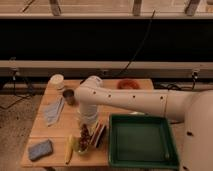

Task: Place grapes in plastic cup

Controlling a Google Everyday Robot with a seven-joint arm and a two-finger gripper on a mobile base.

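The pincer [86, 136] is lowered over the grapes [84, 135] near the tabletop's [50, 131] front edge, beside the green tray [141, 141]; its grip cannot be told.

No readable text, labels or numbers anywhere on table [125, 107] items.

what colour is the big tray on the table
Dark green rectangular tray, clearest in the camera view; the claw hangs left of it, over the dark grapes.
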